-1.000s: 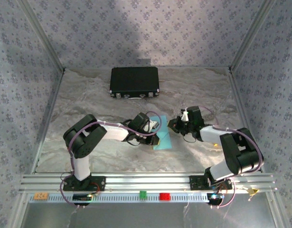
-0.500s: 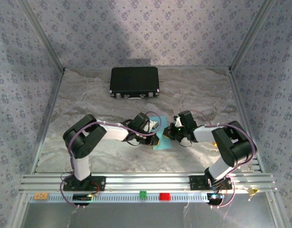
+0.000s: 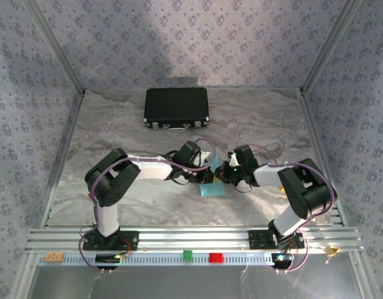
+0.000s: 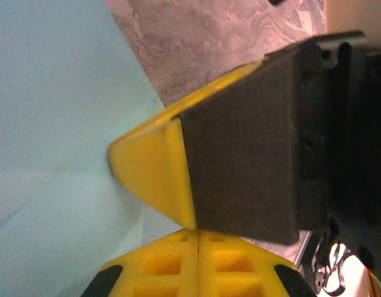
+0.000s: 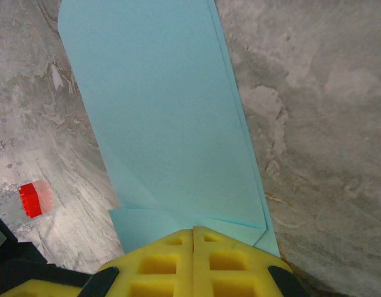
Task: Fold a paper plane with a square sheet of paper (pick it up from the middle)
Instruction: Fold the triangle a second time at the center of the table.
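The light-blue sheet of paper (image 3: 211, 189) lies flat on the marbled table, folded lengthwise into a long layered strip (image 5: 165, 111). My right gripper (image 5: 193, 230) is shut, its yellow tips resting on the strip's near end where small folded flaps meet. In the top view it (image 3: 222, 179) stands at the paper's right edge. My left gripper (image 4: 196, 230) is shut too, close over the paper (image 4: 54, 124), and the right gripper's yellow-and-black finger (image 4: 240, 173) nearly touches it. From above, the left gripper (image 3: 211, 173) sits over the paper's middle.
A black rectangular case (image 3: 176, 107) stands at the back of the table. A small red block (image 5: 30, 199) lies on the table far to the left of the paper. Patterned walls close in three sides, and an aluminium rail (image 3: 191, 238) runs along the front.
The right gripper came down onto the paper, then held still. The left gripper shifted right and slightly back, closing up against the right gripper. Both stayed shut.
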Tool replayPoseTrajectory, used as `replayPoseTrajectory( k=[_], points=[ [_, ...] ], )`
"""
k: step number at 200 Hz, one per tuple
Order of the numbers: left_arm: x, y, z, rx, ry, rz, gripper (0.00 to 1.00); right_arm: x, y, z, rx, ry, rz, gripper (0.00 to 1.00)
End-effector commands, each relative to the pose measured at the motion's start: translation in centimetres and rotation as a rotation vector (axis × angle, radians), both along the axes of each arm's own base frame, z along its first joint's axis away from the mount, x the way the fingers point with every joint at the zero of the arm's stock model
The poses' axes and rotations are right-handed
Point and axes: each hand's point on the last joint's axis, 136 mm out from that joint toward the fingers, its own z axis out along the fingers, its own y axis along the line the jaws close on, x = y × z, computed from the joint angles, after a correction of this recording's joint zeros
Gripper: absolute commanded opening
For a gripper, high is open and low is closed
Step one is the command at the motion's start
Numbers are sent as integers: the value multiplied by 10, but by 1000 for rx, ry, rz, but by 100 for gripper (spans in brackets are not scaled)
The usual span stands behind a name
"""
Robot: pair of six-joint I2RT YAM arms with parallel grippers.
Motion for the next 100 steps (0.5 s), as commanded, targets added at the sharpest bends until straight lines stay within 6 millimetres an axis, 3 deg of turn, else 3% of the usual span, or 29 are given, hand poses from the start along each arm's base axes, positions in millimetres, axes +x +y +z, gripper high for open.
replayPoseTrajectory(
  k=[1,54,100],
  points=[
    [-1,-3,-14,23,45,-2,3,-18,-21,-31,-125,95,-33,0],
    [-13,20,-41,140,67,-4,3,-19,-22,-33,-126,100,-37,0],
    [-25,31,-39,154,54,-34,5,-18,-22,-34,-127,106,-38,0]
  ],
)
